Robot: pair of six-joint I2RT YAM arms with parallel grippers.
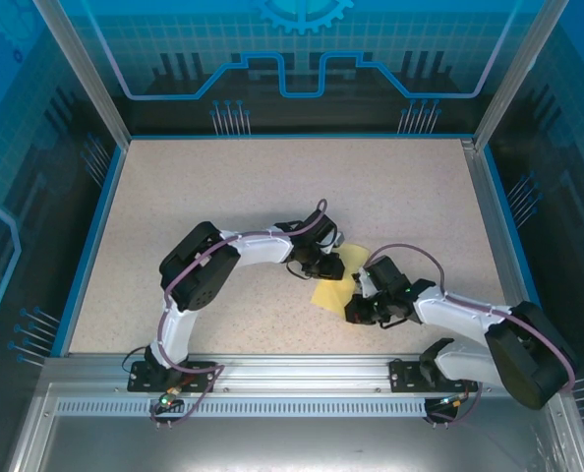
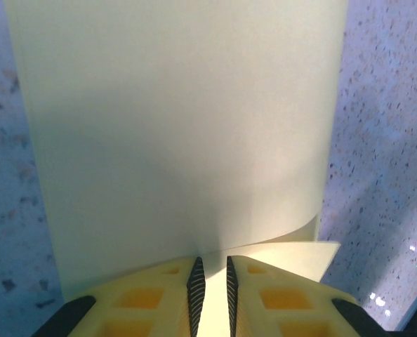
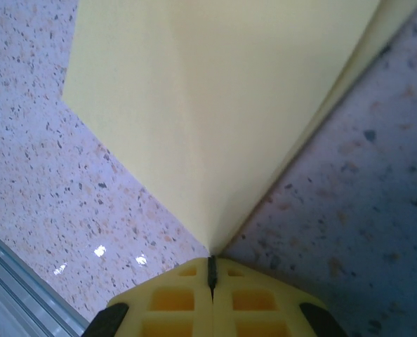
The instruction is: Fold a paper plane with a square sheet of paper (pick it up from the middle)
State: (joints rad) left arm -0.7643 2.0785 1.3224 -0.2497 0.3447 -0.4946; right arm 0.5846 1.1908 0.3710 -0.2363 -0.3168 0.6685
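The square sheet of paper (image 1: 331,292) is pale yellow and lies between both grippers near the table's front middle. My left gripper (image 1: 333,266) comes at it from the left side. In the left wrist view the sheet (image 2: 180,126) curls up and over from the left gripper (image 2: 211,270), whose jaws stand a narrow gap apart with a bent fold of paper between them. My right gripper (image 1: 357,307) is at the sheet's near right. In the right wrist view the right gripper (image 3: 210,263) is shut on a pointed corner of the creased sheet (image 3: 222,105). A paper plane is out of view.
The speckled beige table (image 1: 272,187) is framed by blue edges and glass walls. A metal rail (image 1: 302,379) with both arm bases runs along the near edge. The rail's corner (image 3: 12,295) shows at the lower left of the right wrist view.
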